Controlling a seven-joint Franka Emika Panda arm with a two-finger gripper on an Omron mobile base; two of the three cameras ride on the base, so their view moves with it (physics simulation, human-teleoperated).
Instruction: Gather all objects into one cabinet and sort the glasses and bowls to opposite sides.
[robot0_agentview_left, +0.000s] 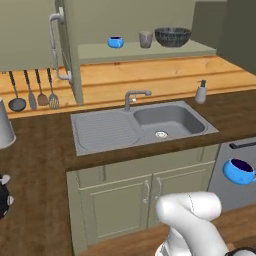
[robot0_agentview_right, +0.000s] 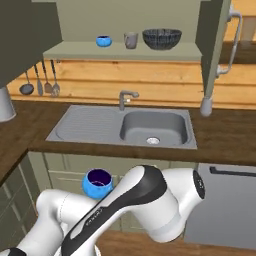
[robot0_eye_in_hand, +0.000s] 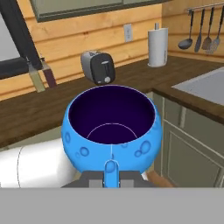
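My gripper (robot0_eye_in_hand: 111, 177) is shut on the handle of a glossy blue mug (robot0_eye_in_hand: 111, 127) with a dark inside, held low in front of the base cupboards (robot0_agentview_left: 239, 171) (robot0_agentview_right: 98, 183). Above the counter, the olive cabinet (robot0_agentview_left: 145, 51) stands with its door (robot0_agentview_left: 67, 47) swung open. On its pale shelf (robot0_agentview_right: 120, 51) sit a small blue bowl (robot0_agentview_left: 115, 42) (robot0_agentview_right: 104, 41) at the left, a grey glass (robot0_agentview_left: 145, 39) (robot0_agentview_right: 130, 40) in the middle and a wide dark ribbed bowl (robot0_agentview_left: 172, 36) (robot0_agentview_right: 161, 38) at the right.
A grey sink (robot0_agentview_left: 142, 126) with a faucet (robot0_agentview_left: 134, 97) lies below the cabinet. A white soap bottle (robot0_agentview_left: 201, 92) stands right of it. Utensils (robot0_agentview_left: 35, 91) hang on the wall at left. A toaster (robot0_eye_in_hand: 99, 66) and paper roll (robot0_eye_in_hand: 157, 46) stand on the side counter.
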